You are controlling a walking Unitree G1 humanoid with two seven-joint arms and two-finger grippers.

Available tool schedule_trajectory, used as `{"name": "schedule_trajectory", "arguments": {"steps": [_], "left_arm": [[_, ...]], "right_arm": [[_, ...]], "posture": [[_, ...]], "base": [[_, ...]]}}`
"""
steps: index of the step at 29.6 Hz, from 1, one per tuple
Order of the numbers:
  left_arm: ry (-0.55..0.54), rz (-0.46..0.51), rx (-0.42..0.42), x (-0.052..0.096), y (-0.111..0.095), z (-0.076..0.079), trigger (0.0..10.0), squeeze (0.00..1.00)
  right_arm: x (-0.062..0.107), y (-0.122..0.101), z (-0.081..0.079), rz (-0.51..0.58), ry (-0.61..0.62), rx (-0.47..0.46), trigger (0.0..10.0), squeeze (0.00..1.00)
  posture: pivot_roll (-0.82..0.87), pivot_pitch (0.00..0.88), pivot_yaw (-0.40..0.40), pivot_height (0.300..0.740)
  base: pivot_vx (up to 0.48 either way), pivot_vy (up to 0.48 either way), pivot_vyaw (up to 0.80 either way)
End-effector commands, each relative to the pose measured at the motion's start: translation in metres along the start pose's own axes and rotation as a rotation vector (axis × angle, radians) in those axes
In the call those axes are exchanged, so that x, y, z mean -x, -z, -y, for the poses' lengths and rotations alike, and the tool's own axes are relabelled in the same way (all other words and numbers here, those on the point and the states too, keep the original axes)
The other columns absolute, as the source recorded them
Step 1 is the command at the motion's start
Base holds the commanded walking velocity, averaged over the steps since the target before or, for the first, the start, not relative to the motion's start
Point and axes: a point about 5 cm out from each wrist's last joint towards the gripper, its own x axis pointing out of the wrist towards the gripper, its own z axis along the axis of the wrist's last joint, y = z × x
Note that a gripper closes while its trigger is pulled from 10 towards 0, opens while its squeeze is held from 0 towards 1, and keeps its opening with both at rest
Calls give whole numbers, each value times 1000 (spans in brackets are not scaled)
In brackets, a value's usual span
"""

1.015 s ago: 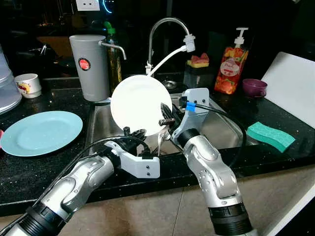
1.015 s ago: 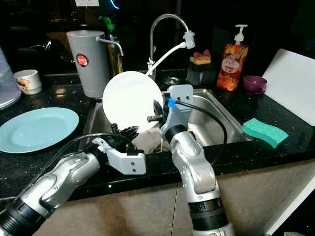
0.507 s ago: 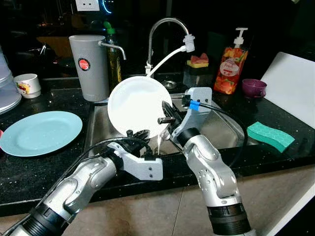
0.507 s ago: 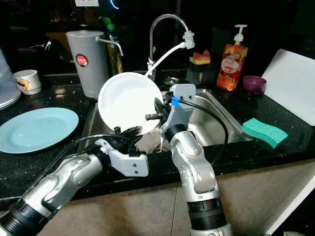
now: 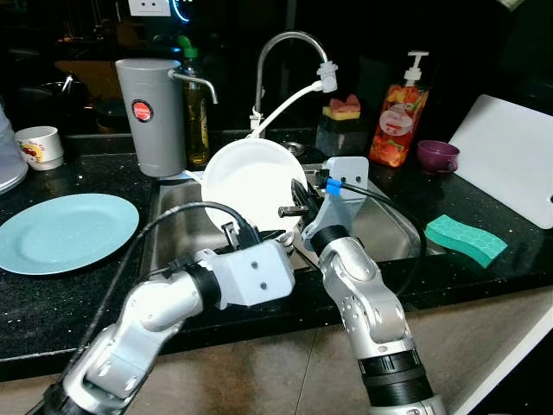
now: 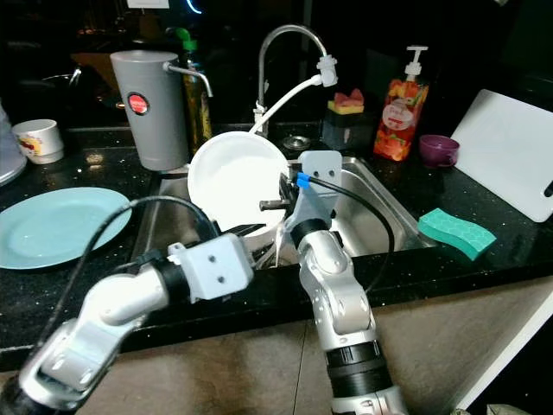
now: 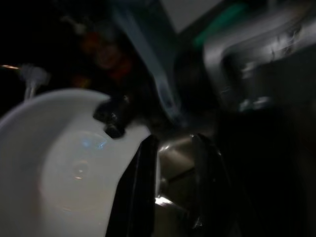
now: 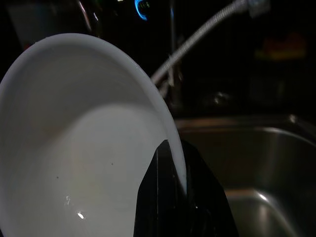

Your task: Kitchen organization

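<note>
Right gripper (image 8: 170, 197) clamps a white bowl (image 5: 251, 181) upright over the sink (image 5: 393, 229); left gripper (image 7: 170, 192) hovers beside, fingers parted.

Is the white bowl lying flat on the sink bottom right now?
No. The white bowl stands tilted on edge above the sink, its rim clamped by the right end effector.

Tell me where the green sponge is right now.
The green sponge lies on the black counter to the robot's right of the sink, in front of the white cutting board.
</note>
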Motion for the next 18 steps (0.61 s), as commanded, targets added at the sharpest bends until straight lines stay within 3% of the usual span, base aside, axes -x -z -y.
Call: {"name": "schedule_trajectory", "arguments": {"steps": [1, 2, 3, 4, 5, 8, 9, 11, 12, 14, 15, 18], "left_arm": [[-10, 57, 134, 7, -10, -17, 10000, 0], [-36, 80, 181, 8, -12, -24, 10000, 0], [-81, 96, 237, 9, -12, -32, 10000, 0], [-110, 106, 273, 10, -12, -37, 10000, 0], [-144, 100, 295, 10, -8, -41, 10000, 0], [-180, 88, 314, 11, -5, -45, 10000, 0], [-279, 56, 397, 12, 5, -51, 10000, 0], [-300, 49, 420, 12, 8, -52, 10000, 0], [-379, -9, 452, 13, 19, -53, 10000, 0], [-478, -96, 489, 15, 34, -53, 10000, 0], [-478, -96, 489, 15, 34, -53, 10000, 0], [-645, -198, 570, 21, 54, -53, 10000, 0]], "right_arm": [[0, 14, -6, -46, -16, 51, 10000, 0], [1, 18, -8, -60, -21, 72, 10000, 0], [2, 21, -10, -69, -34, 76, 10000, 310], [2, 23, -12, -75, -43, 77, 10000, 310], [4, 24, -13, -76, -44, 73, 10000, 1000], [5, 26, -13, -78, -44, 65, 10000, 1000], [8, 28, -11, -75, -24, 47, 10000, 1000], [9, 28, -11, -73, -19, 43, 10000, 1000], [10, 23, -8, -38, -14, 17, 10000, 0], [12, 15, -2, 14, -7, -12, 10000, 0], [12, 15, -2, 14, -7, -12, 10000, 0], [14, 2, 6, 73, 21, -33, 10000, 0]], "posture": [[202, 82, -48, 740], [202, 82, -48, 740], [200, 81, -41, 740], [200, 81, -41, 740], [208, 86, -30, 740], [208, 86, -30, 740], [208, 93, -31, 740], [208, 93, -31, 740], [205, 100, -35, 740], [205, 98, -35, 740], [205, 98, -35, 740], [199, 96, -38, 740]], "base": [[0, 0, 0], [0, 0, 0], [0, 0, 0], [0, 0, 0], [0, 0, 0], [0, 0, 0], [0, 0, 0], [0, 0, 0], [0, 0, 0], [0, 0, 0], [0, 0, 0], [0, 0, 0]]}}
